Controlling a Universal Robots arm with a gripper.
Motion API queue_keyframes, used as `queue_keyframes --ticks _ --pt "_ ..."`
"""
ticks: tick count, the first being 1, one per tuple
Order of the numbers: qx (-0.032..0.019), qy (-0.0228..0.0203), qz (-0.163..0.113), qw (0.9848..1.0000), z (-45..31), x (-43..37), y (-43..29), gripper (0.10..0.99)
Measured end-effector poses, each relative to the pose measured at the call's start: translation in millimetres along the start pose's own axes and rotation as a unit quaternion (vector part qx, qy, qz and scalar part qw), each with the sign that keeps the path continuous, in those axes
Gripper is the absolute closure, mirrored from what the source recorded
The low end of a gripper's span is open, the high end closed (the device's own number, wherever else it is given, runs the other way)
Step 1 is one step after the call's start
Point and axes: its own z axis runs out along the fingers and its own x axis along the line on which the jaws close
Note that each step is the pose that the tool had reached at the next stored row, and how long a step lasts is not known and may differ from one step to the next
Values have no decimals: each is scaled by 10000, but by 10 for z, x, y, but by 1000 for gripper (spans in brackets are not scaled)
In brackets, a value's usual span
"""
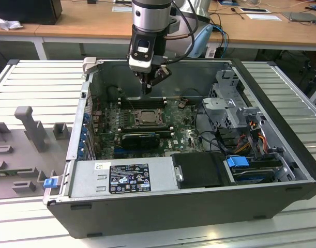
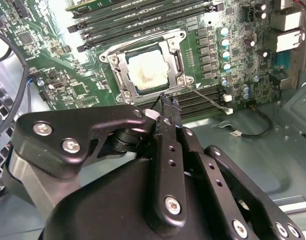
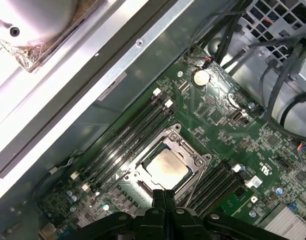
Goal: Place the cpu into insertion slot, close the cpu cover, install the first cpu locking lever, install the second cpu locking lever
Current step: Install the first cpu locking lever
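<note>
CPU [image 3: 165, 167] lies just beyond the tips of the fingers [image 3: 158, 200], which are pressed together with no gap and grip nothing. In the second wrist view the gripper [image 2: 168, 102] points its closed tips at the near edge of the socket. In the exterior view it [image 1: 147, 89] hangs upright over the socket's far edge, so the chip lies below the tips and a little toward that camera.

The chip is seated flat in the socket with its pale top [image 2: 147, 72] facing up. It is close to square, so it has no long axis to line up with. The CPU cover [image 3: 190, 152] lies flat around it as a grey frame [image 2: 179, 62], which I judge to be already closed. From the socket corner nearest the tips a thin locking lever [image 2: 208, 99] slants out over the memory slots. Whether it is latched I cannot tell.

Counted: one arm, one gripper, two fingers, one chip, one cover and one lever that I can make out for sure. Two banks of memory slots [image 3: 127, 137] flank the socket, one on each side, on one motherboard [image 3: 228, 130] inside one open computer case [image 1: 199, 206]
</note>
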Motion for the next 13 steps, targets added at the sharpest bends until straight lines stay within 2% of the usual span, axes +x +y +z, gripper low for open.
queue_keyframes --ticks 13 --pt "17 13 -510 9987 0 0 0 980"
